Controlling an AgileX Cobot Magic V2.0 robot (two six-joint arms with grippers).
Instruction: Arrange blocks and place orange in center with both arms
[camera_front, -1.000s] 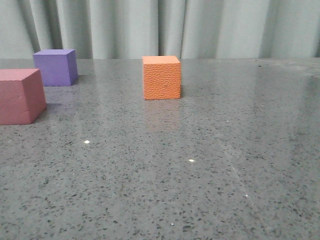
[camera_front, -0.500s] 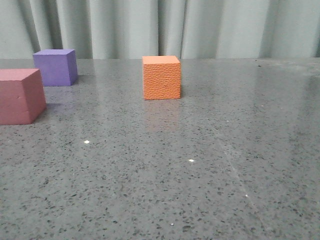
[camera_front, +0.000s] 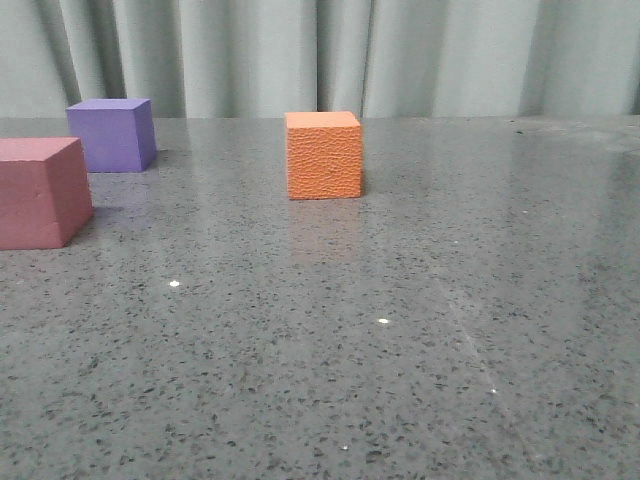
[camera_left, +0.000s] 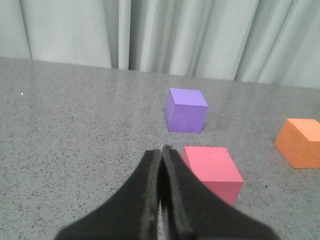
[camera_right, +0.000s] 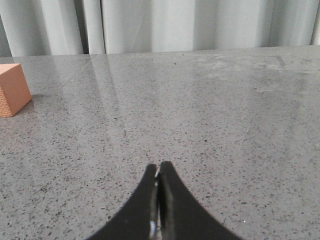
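Apparently nothing was gripped yet: both the left gripper (camera_left: 161, 150) and right gripper (camera_right: 158, 167) were kept closed and empty, while the orange (camera_front: 323, 155) was left mid-table, well apart from the pink (camera_front: 40, 192) and purple (camera_front: 112, 134) blocks.

There are three cubes in all, one of each colour. One orange cube (camera_front: 323, 155) sits a little left of the middle in the upper part of the front view. One purple cube (camera_front: 112, 134) sits at the upper left of that view. One pink-red cube (camera_front: 40, 192) sits at the left edge, cut off by the frame. All three rest on one grey speckled table (camera_front: 400, 330). One pale curtain (camera_front: 330, 55) fills the top of the front view. There are two black grippers, one per wrist view: one left gripper (camera_left: 161, 155) and one right gripper (camera_right: 158, 172), each with two fingers pressed together and nothing between them.
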